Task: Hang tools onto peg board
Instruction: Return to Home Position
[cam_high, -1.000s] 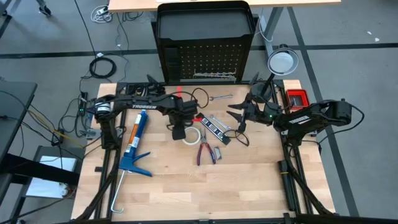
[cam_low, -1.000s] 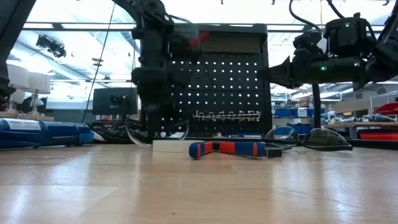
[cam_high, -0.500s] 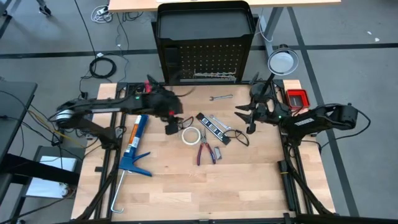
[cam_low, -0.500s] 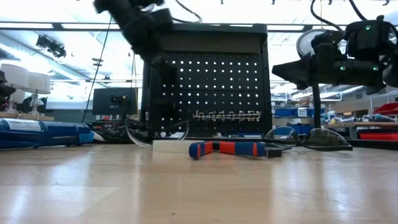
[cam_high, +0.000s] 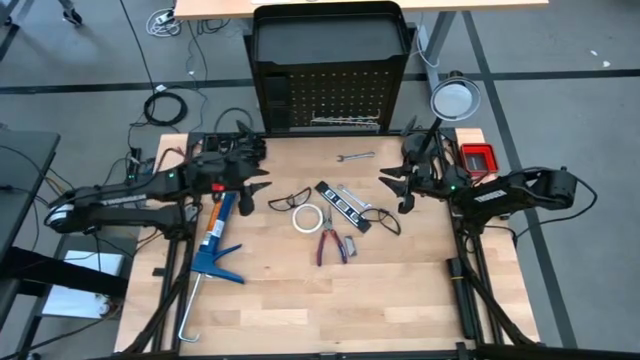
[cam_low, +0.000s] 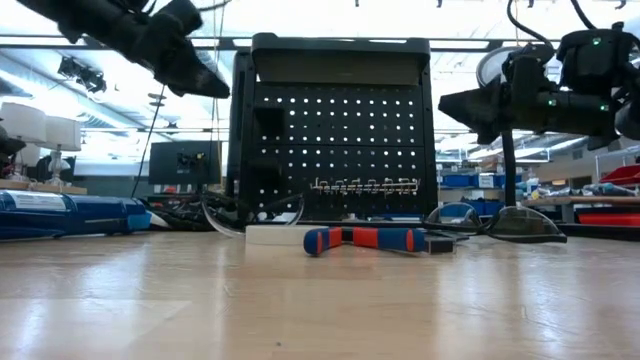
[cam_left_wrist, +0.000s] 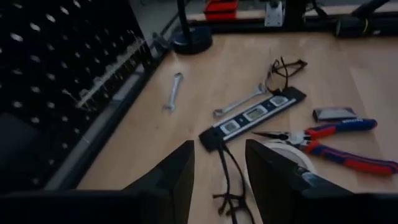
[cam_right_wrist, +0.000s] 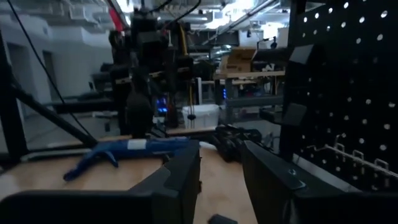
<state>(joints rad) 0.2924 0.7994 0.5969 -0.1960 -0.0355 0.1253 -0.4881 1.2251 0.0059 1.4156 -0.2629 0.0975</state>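
The peg board (cam_high: 328, 90) stands upright at the table's far edge, with a row of silver hooks (cam_low: 365, 185) low on its panel. The tools lie on the table in front of it: safety glasses (cam_high: 290, 203), a white tape roll (cam_high: 307, 217), red-handled pliers (cam_high: 330, 243), a black bar with pale windows (cam_high: 342, 207), two silver wrenches (cam_high: 352, 157) (cam_high: 350, 195) and a second pair of glasses (cam_high: 385, 220). My left gripper (cam_high: 258, 185) hovers open, left of the first glasses and high above the table (cam_low: 215, 88). My right gripper (cam_high: 392, 190) hangs open right of the tools, nothing between its fingers.
A large blue caulking gun (cam_high: 215, 235) lies along the table's left side, under my left arm. A round lamp (cam_high: 453, 98) on a black stand and a red box (cam_high: 477, 157) sit at the far right corner. Bare wood stretches along the near half of the table (cam_high: 330, 300).
My left gripper has risen from just above the glasses and tape roll and drawn back toward the table's left edge, tipping from pointing down to nearly level. The glasses stay on the table. My right gripper has shifted slightly toward the right edge.
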